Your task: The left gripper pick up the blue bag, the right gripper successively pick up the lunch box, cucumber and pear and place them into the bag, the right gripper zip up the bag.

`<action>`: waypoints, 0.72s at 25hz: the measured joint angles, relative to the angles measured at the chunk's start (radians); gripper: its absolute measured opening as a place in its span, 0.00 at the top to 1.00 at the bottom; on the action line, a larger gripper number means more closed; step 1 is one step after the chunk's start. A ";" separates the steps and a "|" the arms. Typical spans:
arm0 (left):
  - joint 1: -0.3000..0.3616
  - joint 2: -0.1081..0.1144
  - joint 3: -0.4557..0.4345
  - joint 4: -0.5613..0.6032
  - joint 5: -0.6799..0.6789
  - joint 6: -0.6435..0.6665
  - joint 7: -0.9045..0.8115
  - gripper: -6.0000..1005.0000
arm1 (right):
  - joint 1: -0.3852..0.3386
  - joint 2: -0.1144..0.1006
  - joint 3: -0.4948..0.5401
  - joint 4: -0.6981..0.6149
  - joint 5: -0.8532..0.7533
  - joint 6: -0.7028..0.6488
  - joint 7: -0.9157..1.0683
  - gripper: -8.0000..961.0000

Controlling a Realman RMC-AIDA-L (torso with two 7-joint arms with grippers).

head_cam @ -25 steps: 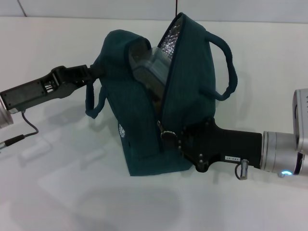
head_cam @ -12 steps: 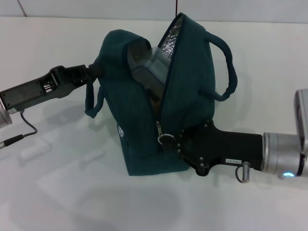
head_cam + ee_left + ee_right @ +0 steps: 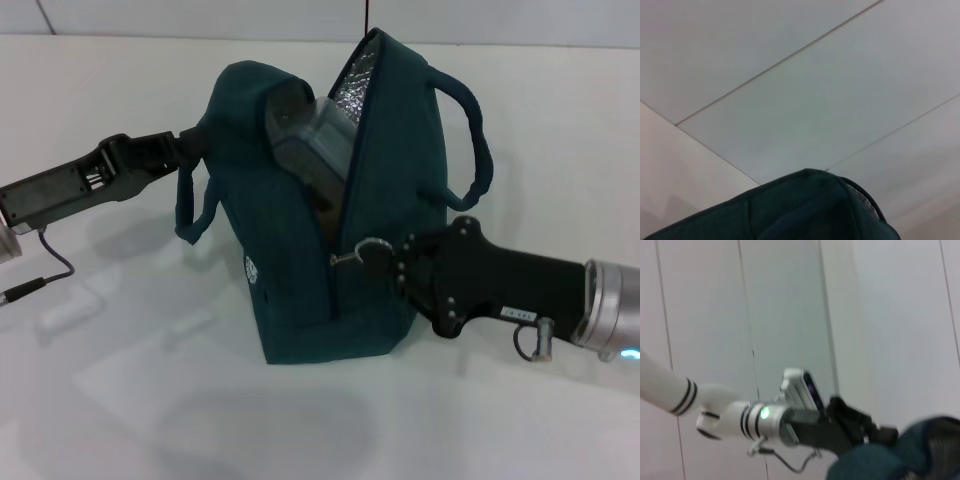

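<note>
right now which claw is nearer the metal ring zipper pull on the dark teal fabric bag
Right. The right claw is at the metal ring zipper pull on the front of the dark teal fabric bag; the left claw holds the bag's upper far-left side, well away from the pull.

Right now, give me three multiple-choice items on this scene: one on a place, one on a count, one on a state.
1. Where does the right pincer work?
A. at the zipper ring pull
B. on a loop handle
C. flat on the table

2. How many loop handles does the blue bag show?
A. one
B. two
C. four

3. How is the bag's zipper?
A. fully shut
B. partly open
C. torn off

Answers: 1 A, its tips meet the ring on the bag's side. 2 B, one hangs on each side. 3 B, foil lining and contents show through the gap; the left pincer holds the bag's other side.
</note>
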 joint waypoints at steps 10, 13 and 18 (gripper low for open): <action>-0.008 0.000 0.017 -0.001 0.009 0.009 0.025 0.91 | 0.040 0.007 0.004 -0.051 -0.005 -0.017 -0.060 0.98; -0.008 0.000 0.019 -0.002 0.010 0.015 0.043 0.91 | 0.053 0.007 0.001 -0.069 -0.006 -0.016 -0.063 0.98; -0.009 0.000 0.020 0.000 0.005 0.077 0.141 0.86 | 0.075 0.008 -0.022 -0.079 -0.006 -0.015 -0.063 0.98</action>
